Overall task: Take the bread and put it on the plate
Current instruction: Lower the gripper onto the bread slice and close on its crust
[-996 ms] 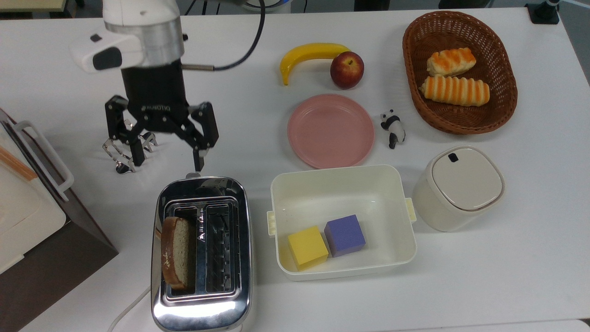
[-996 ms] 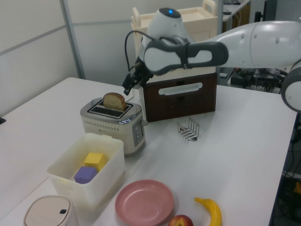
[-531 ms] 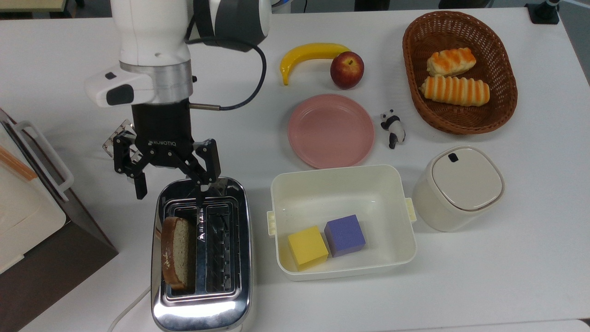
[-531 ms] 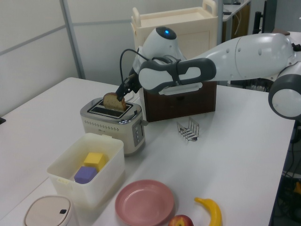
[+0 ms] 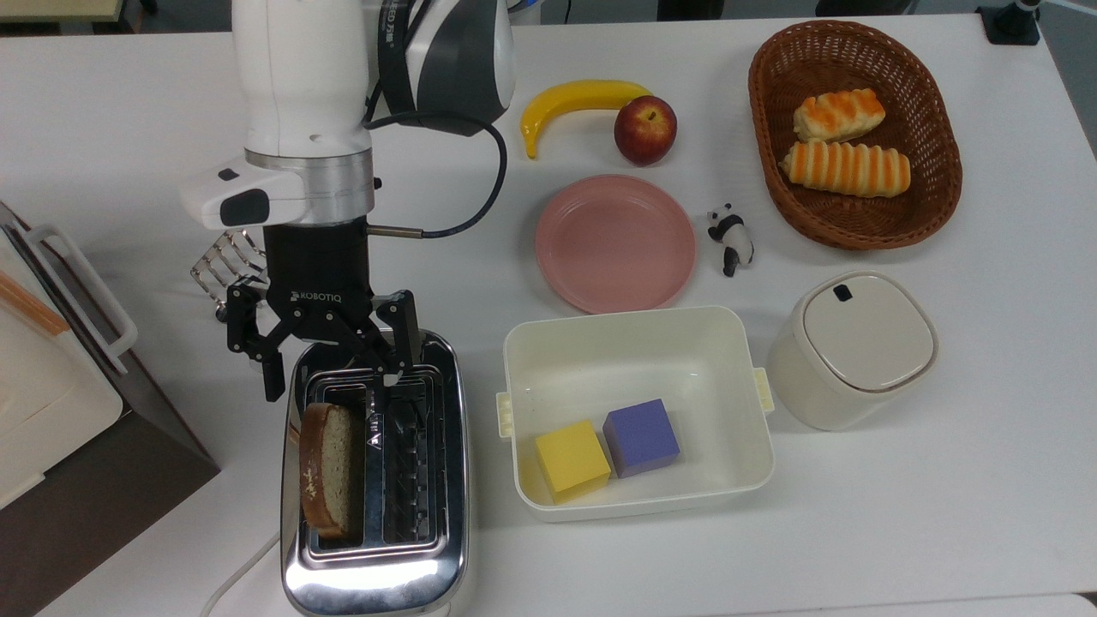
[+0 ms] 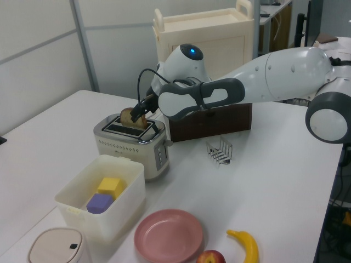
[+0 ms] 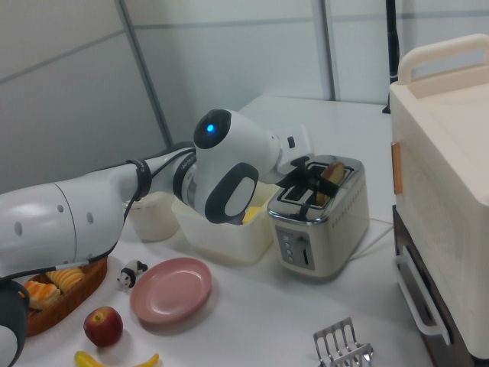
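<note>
In the top view, your black two-finger end effector (image 5: 332,387) has come nearer since half a second ago: its fingers, spread apart and holding nothing, now hang over the far end of the shiny chrome two-slot toaster (image 5: 375,570), where before they were only reaching its far edge. One finger sits outside the toaster's left side in the top view, the other over the middle bar between the slots. The speckled tan-brown bread slice with its darker crust (image 5: 328,470) stands upright in the left slot, unmoved, just nearer than the fingers. The small wire toast rack (image 5: 221,262) shows behind the arm. To the right, well apart from the toaster, the round pink plastic plate (image 5: 614,243) lies bare on the white desk (image 5: 943,480), unchanged.
</note>
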`<state>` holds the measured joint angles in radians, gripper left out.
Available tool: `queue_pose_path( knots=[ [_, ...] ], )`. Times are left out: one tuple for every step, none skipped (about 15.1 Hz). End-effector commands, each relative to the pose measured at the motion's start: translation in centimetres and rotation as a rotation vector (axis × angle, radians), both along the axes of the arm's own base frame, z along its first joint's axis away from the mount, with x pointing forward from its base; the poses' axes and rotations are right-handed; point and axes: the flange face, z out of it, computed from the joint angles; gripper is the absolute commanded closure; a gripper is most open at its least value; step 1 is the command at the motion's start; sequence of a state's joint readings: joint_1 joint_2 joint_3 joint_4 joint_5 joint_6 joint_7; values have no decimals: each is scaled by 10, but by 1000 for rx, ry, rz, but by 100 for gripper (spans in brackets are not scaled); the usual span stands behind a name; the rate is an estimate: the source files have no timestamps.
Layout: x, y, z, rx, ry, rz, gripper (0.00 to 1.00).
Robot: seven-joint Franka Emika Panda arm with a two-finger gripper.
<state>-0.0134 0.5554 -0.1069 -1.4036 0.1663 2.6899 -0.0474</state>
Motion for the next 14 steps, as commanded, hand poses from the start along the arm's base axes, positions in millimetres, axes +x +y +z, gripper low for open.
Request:
queue_pose_path(
  knots=[
    [2, 2, -4, 22, -37, -18, 18],
    [1, 1, -3, 22, -38, -19, 24],
    [1, 1, -3, 22, -38, -19, 32],
    [1, 1, -3, 22, -38, -19, 40],
    [1, 1, -3, 23, -39, -20, 46],
    [1, 0, -2, 24, -40, -22, 58],
    [1, 0, -2, 25, -40, -23, 62],
    [1, 0, -1, 32, -43, -27, 67],
    [1, 0, 0, 49, -46, -34, 71],
    [1, 0, 1, 61, -50, -40, 77],
    [1, 2, 4, 69, -54, -40, 80],
    [1, 2, 5, 73, -56, -42, 83],
    [0, 1, 7, 76, -59, -44, 85],
    [0, 3, 9, 75, -64, -42, 86]
  ],
)
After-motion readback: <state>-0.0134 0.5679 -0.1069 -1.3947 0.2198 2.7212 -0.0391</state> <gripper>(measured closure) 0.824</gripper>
